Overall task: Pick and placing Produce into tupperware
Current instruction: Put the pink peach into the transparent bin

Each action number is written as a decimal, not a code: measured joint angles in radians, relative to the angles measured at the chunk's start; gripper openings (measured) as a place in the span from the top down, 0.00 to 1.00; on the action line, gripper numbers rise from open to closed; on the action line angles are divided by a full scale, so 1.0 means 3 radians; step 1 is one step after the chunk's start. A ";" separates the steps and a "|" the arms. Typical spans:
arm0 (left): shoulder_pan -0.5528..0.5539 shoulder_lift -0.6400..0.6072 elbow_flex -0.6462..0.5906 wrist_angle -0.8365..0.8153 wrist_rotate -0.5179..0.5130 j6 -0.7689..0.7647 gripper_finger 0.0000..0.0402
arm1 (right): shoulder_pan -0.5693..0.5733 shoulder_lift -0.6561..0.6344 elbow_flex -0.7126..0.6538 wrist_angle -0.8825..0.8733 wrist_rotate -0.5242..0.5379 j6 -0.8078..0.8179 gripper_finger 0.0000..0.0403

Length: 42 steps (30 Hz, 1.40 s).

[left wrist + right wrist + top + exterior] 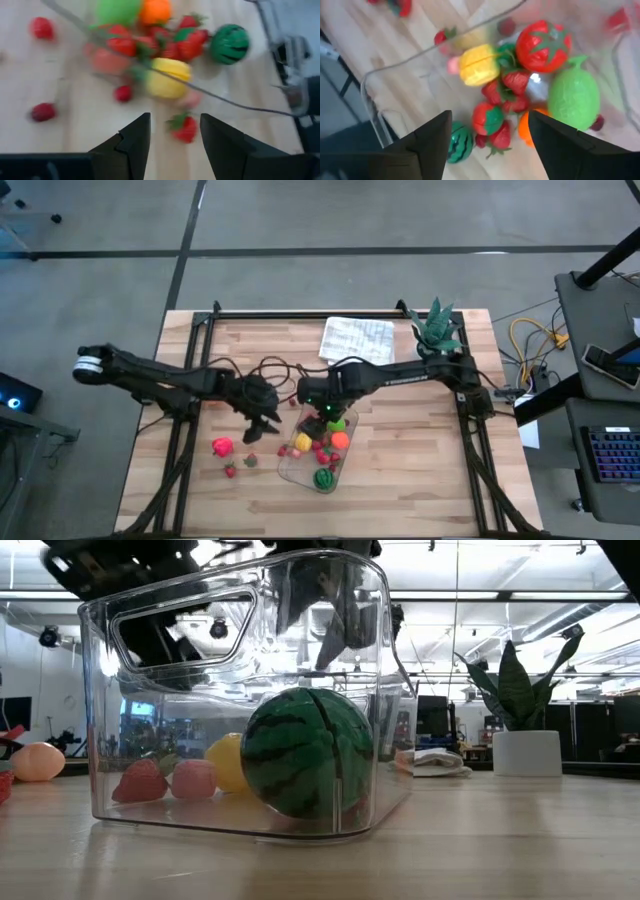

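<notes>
The clear tupperware (286,467) stands near the table's middle, toward the near edge. It holds a striped melon (308,752), a yellow fruit (478,64), a tomato (542,45), a lime-green fruit (574,97), an orange one (340,440) and strawberries. Outside it on the left lie a pink-red fruit (222,447) and small strawberries (231,470). My left gripper (262,425) hangs open left of the tupperware, with one strawberry (185,129) showing on the table between its fingers. My right gripper (322,408) is open and empty above the tupperware's far end.
A spiky green plant in a white pot (437,328) stands at the far right corner. A white folded cloth (357,340) lies at the far edge. Bare wood lies right of the tupperware and along the near edge. Cables (270,367) trail by the left arm.
</notes>
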 joint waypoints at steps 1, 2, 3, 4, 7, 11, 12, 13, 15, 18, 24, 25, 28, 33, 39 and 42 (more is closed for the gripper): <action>-0.0074 0.0003 0.0000 0.0032 -0.0011 -0.0043 0.61 | 0.0014 -0.0014 0.0023 -0.0016 0.0078 0.0002 0.37; -0.0147 0.0027 0.0000 0.0086 -0.0056 -0.0116 0.61 | 0.0025 -0.0025 0.0043 -0.0018 0.0134 0.0001 0.37; -0.0218 0.0057 0.0005 0.0137 -0.0141 -0.0212 0.61 | 0.0037 -0.0041 0.0069 -0.0020 0.0160 -0.0017 0.37; -0.0281 0.0084 0.0006 0.0148 -0.0237 -0.0303 0.61 | 0.0044 -0.0050 0.0100 -0.0020 0.0175 -0.0044 0.37; -0.0470 0.0264 0.0005 0.0316 -0.0459 -0.0594 0.61 | 0.0085 -0.0055 0.0183 -0.0029 0.0188 -0.0132 0.38; -0.0707 0.0640 0.0021 0.0742 -0.0492 -0.0921 0.61 | 0.0163 -0.0058 0.0252 -0.0044 0.0231 -0.0188 0.39; -0.0759 0.0735 0.0031 0.0847 -0.0497 -0.0960 0.61 | 0.0190 -0.0064 0.0258 -0.0051 0.0255 -0.0186 0.40; -0.0809 0.0839 0.0040 0.0920 -0.0499 -0.1027 0.61 | 0.0217 -0.0080 0.0258 -0.0057 0.0281 -0.0182 0.40; -0.0900 0.1040 0.0090 0.1030 -0.0497 -0.1214 0.61 | 0.0272 -0.0103 0.0258 -0.0074 0.0339 -0.0132 0.40; -0.1045 0.1222 0.0262 0.1198 -0.0503 -0.1369 0.61 | 0.0371 -0.0146 0.0258 -0.0095 0.0375 -0.0109 0.40; -0.1257 0.1370 0.0577 0.0885 -0.0598 -0.1360 0.61 | 0.0609 -0.0193 0.0259 -0.0365 0.0761 -0.0035 0.40; -0.1263 0.1337 0.0612 0.0746 -0.0667 -0.1357 0.61 | 0.0642 -0.0205 0.0259 -0.0428 0.0845 -0.0013 0.40; -0.1247 0.1205 0.0655 0.0246 -0.0795 -0.1355 0.61 | 0.0698 -0.0245 0.0259 -0.0595 0.1012 0.0074 0.40; -0.1128 0.0822 0.0649 -0.0845 -0.1095 -0.1502 0.61 | 0.0702 -0.0311 0.0259 -0.0706 0.1035 0.0148 0.40; -0.1000 0.0315 0.0641 -0.2526 -0.1690 -0.1802 0.61 | 0.0700 -0.0424 0.0259 -0.0789 0.1308 0.0151 0.40; -0.0882 0.0145 0.0633 -0.3270 -0.1857 -0.2161 0.61 | 0.0691 -0.0446 0.0259 -0.0785 0.1426 0.0132 0.40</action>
